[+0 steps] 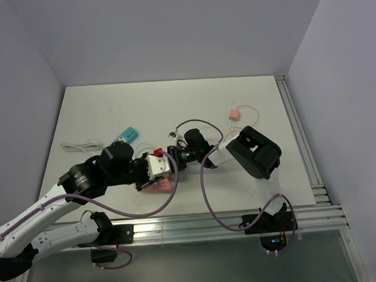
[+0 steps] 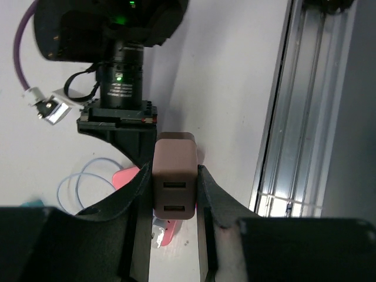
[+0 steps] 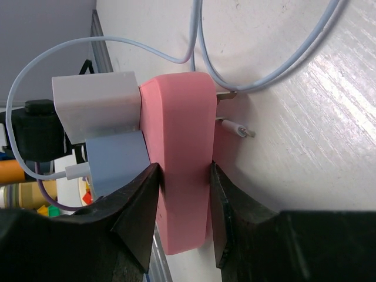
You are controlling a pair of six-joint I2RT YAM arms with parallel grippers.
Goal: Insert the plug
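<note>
A pink charger block [image 2: 174,176] with two USB ports facing the left wrist camera sits between the fingers of my left gripper [image 2: 174,202], which is shut on it. My right gripper [image 3: 183,176] is shut on a flat pink piece near the table, below the charger. In the top view the grippers meet nose to nose [image 1: 164,166] near the table's front. A thin white cable [image 3: 176,56] loops past, and metal prongs stick out of the pink piece in my right gripper.
The flat pink piece [image 1: 159,185] is held by my right gripper, under the left one. Further back are a teal block [image 1: 126,135], a coiled white cable [image 1: 82,146] and a small orange adapter [image 1: 234,114] with its lead. Metal rails [image 1: 241,217] run along the near edge.
</note>
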